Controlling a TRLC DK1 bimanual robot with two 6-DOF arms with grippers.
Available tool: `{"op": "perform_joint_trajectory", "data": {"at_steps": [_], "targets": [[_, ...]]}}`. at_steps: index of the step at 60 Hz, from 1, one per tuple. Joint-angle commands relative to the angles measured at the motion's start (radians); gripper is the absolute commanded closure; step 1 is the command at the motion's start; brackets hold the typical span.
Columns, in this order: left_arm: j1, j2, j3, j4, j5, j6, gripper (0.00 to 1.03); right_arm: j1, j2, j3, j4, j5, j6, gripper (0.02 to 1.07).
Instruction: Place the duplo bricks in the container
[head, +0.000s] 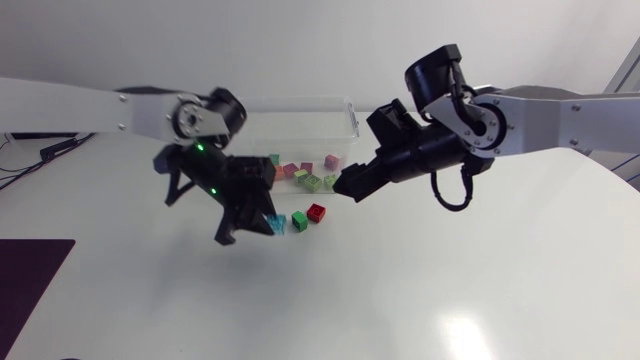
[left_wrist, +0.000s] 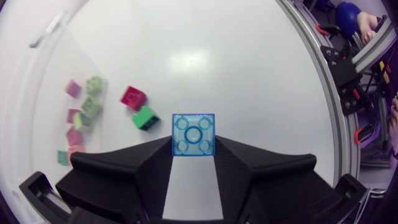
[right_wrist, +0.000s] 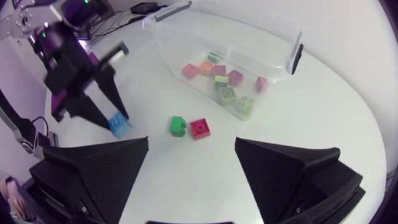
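A translucent blue brick (head: 277, 223) (left_wrist: 193, 132) (right_wrist: 120, 125) is held above the white table, studs up, with my left gripper (head: 266, 226) (left_wrist: 193, 147) shut on it from two sides. Just beside it lie a green brick (head: 299, 221) (left_wrist: 145, 117) (right_wrist: 178, 126) and a red brick (head: 316, 212) (left_wrist: 133, 97) (right_wrist: 199, 128). The clear plastic container (head: 345, 118) (right_wrist: 292, 37) stands behind them and holds several pastel bricks (head: 305, 176) (right_wrist: 224, 81). My right gripper (head: 347, 186) (right_wrist: 191, 142) hovers open above the container's near right corner, nothing between its fingers.
The table (head: 420, 290) is bare white on the near side and to the right. A dark mat (head: 30, 275) lies at the front left corner. The right arm's links (head: 470, 120) hang over the table to the right of the container.
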Motion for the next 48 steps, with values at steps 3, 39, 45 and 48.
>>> {"op": "perform_joint_trajectory", "data": {"at_steps": [3,39,45,48], "targets": [[0.072,-0.085,0.138,-0.041,0.052,0.004,0.77,0.029,0.043,-0.032,0.003,-0.001,-0.012,0.07],[0.203,0.283,0.640,0.250,0.151,-0.444,0.75,0.097,0.272,0.046,-0.008,0.077,-0.081,0.07],[0.203,0.346,0.712,0.266,0.144,-0.487,0.75,0.104,0.308,0.065,-0.002,0.095,-0.084,0.07],[0.203,0.367,0.733,0.267,0.139,-0.498,0.75,0.106,0.324,0.074,0.004,0.103,-0.086,0.07]]}}
